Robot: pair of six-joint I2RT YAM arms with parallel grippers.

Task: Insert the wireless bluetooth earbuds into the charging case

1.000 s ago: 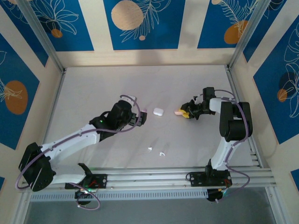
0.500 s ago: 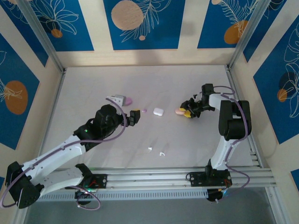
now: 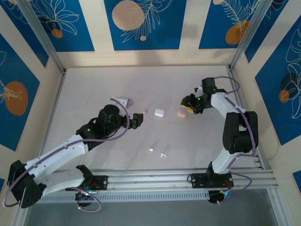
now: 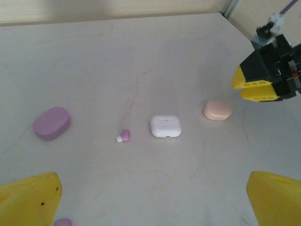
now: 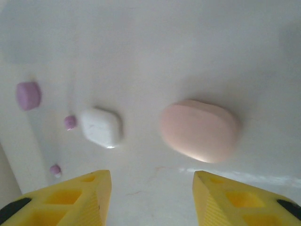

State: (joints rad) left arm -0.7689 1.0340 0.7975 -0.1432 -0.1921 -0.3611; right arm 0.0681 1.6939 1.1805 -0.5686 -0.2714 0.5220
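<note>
Three shut charging cases lie mid-table: a lilac case (image 4: 51, 123), a white case (image 3: 159, 112) (image 4: 165, 126) and a pink case (image 3: 181, 113) (image 5: 200, 130). One lilac earbud (image 3: 145, 111) (image 4: 124, 136) (image 5: 70, 122) rests left of the white case, and a second lilac earbud (image 5: 55, 169) (image 4: 62, 222) lies nearer the left gripper. Two white earbuds (image 3: 151, 150) (image 3: 163, 154) lie toward the front. My left gripper (image 3: 139, 120) (image 4: 153, 202) hangs wide open and holds nothing, left of the buds. My right gripper (image 3: 187, 104) (image 5: 153, 197) is open just right of the pink case, apart from it.
The lilac case (image 3: 130, 101) sits partly behind the left arm's wrist camera in the top view. A metal frame rail (image 3: 178, 179) runs along the near edge, and patterned walls enclose the table (image 3: 94, 84) on three sides.
The right gripper has opened and drawn back from the pink case, which stays on the table. The left arm has pulled back left, uncovering the lilac case and bud.
</note>
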